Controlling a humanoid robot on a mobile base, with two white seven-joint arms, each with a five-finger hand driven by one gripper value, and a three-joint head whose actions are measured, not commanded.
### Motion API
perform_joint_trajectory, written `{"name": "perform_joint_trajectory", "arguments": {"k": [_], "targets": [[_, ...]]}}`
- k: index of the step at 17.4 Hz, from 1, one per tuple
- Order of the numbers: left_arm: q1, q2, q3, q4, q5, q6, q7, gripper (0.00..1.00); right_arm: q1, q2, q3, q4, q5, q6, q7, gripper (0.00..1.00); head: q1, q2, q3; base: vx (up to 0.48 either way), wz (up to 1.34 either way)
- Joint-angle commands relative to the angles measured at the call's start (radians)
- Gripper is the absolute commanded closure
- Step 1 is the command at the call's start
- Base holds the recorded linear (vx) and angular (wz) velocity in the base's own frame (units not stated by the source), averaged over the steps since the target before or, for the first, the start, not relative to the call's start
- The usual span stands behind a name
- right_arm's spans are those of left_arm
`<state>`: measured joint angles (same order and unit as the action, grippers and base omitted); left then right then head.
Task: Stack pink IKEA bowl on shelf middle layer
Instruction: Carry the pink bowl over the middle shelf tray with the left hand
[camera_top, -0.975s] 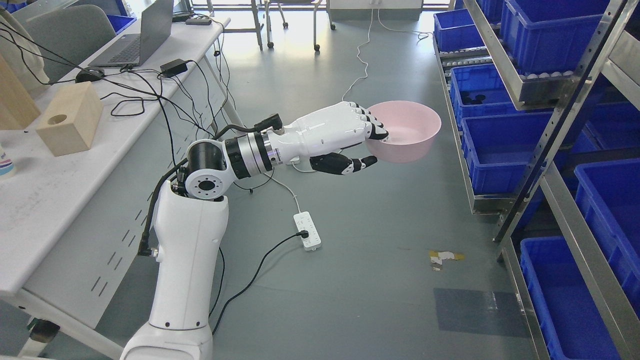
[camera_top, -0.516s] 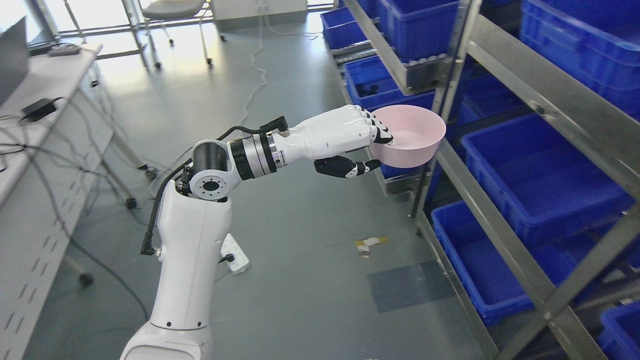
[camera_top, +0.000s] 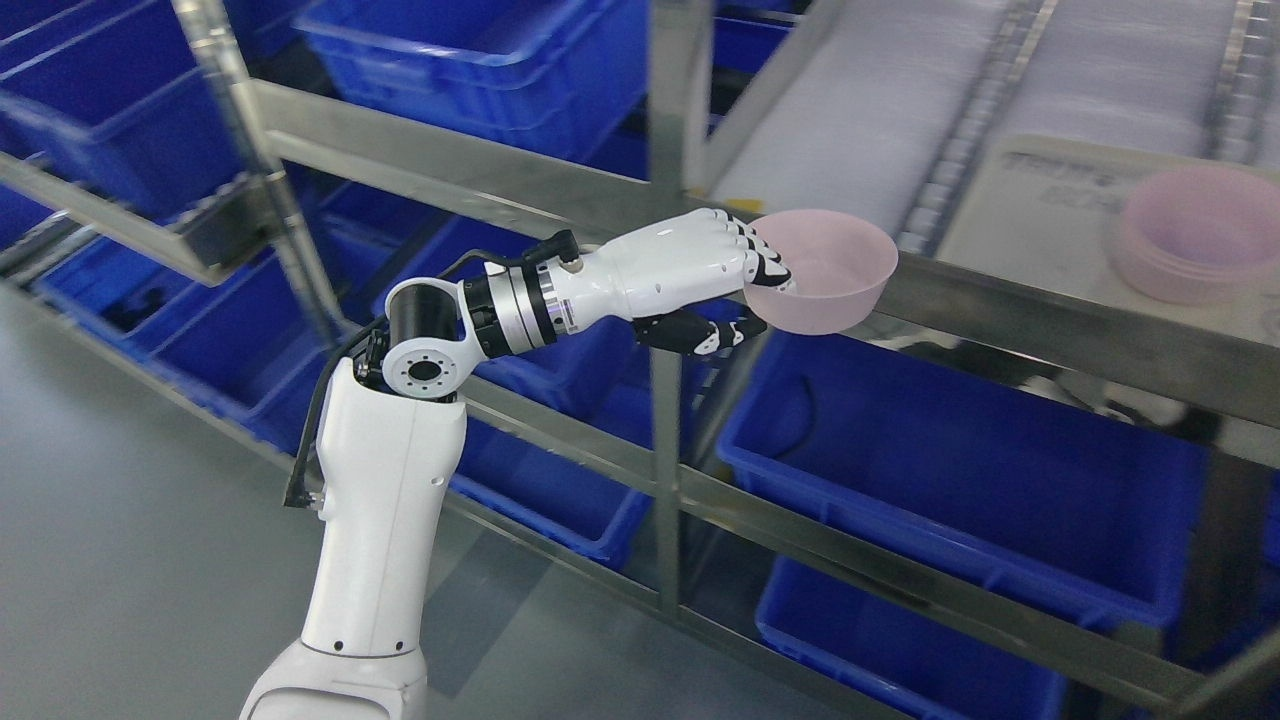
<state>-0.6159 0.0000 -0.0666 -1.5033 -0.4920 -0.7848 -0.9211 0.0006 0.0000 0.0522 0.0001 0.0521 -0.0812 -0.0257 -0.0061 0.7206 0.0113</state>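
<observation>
My left hand (camera_top: 752, 292) is shut on the near rim of a pink bowl (camera_top: 828, 272), fingers over the rim and thumb under it. The bowl hangs upright in the air just in front of the metal front rail (camera_top: 1050, 325) of a shelf layer. Further right on that layer stands a second pink bowl (camera_top: 1195, 233), blurred, resting on a pale sheet (camera_top: 1020, 200). The held bowl is well to the left of the standing one. My right hand does not show.
Blue bins (camera_top: 960, 450) fill the lower layers and the rack at the upper left (camera_top: 470, 50). A metal upright post (camera_top: 672, 150) stands just behind my wrist. Grey floor (camera_top: 120, 520) lies at the lower left.
The whole picture has swung round from the floor and desk to face the shelf. The bowl stays in my left hand, now level with the shelf layer that holds a second pink bowl.
</observation>
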Motion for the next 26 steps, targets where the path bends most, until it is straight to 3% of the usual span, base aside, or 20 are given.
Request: {"name": "perform_joint_trajectory", "arguments": {"k": [1,10,16,26], "targets": [[-0.155,0.017,0.207,0.009,-0.003,-0.001,0.015,0.98,0.004,-0.017,0.000,-0.018,0.000,0.000,0.007,0.00,0.0000,0.000,0.000,-0.002,-1.54],[-0.217,0.017,0.268,0.100,-0.171,-0.001,-0.055,0.98,0.004,-0.017,0.000,-0.018,0.000,0.000,0.007,0.00,0.0000,0.000,0.000,0.039,-0.92],[-0.255,0.017,0.018,0.300,-0.227,-0.001,-0.061,0.97,0.004,-0.017,0.000,-0.018,0.000,0.000,0.007,0.00,0.0000,0.000,0.000,0.027,-0.11],[-0.298,0.017,0.028,0.343,-0.355,-0.001,0.013,0.97,0.002,-0.017,0.000,-0.018,0.000,0.000,0.007,0.00,0.0000,0.000,0.000,0.007,-0.03]]}}
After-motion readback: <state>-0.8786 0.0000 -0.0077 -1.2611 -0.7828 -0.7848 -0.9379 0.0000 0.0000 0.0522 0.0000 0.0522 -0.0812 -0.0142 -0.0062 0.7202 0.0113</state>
